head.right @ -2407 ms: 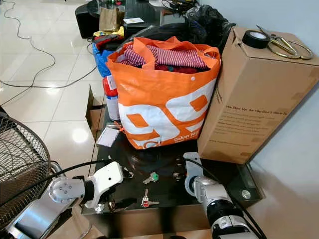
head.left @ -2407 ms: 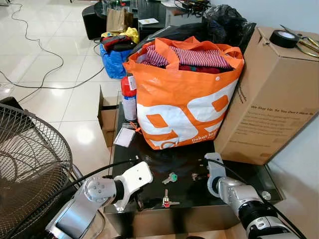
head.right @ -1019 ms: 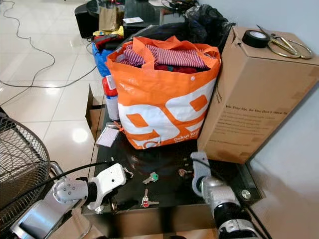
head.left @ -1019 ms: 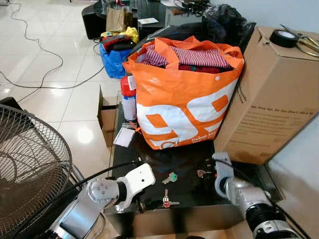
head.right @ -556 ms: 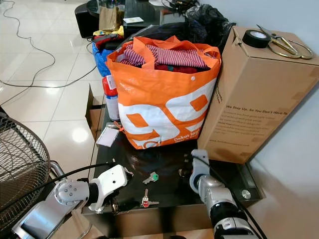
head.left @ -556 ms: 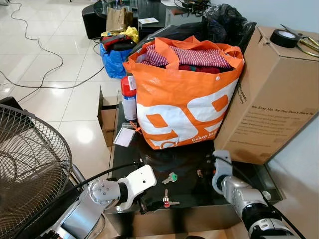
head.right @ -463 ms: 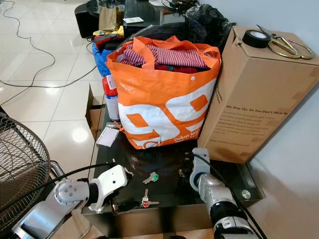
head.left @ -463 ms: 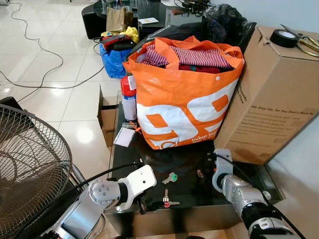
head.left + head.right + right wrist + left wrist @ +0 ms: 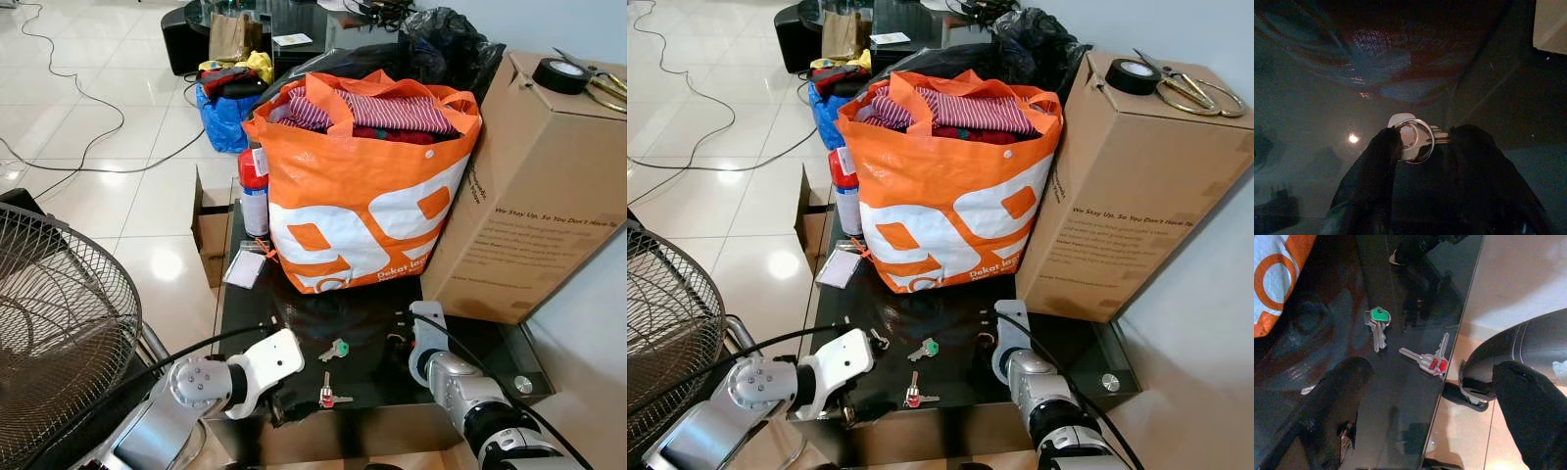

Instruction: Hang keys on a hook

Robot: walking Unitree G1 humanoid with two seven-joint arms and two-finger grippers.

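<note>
Three sets of keys are at the black glass table (image 9: 364, 377). A green-capped key (image 9: 335, 349) and a red-capped key (image 9: 325, 395) rest near the front edge. The third, a silver key ring (image 9: 1411, 137), is held at the table's right. My right gripper (image 9: 1422, 134) points down at it and is shut on it, one black finger (image 9: 1371, 176) on either side. At the front left corner my left gripper (image 9: 1434, 374) is open and holds nothing. One of its fingers hangs over the glass, the other past the edge.
A full orange bag (image 9: 362, 196) stands mid-table, and a tall cardboard box (image 9: 534, 196) at its right carries a tape roll (image 9: 558, 74). A red and white spray can (image 9: 254, 194) and a card (image 9: 244, 269) are at the back left. A wire fan (image 9: 59, 323) stands left.
My right gripper has shifted slightly at the key ring and closed around it. My left arm has sunk a little at the front corner.
</note>
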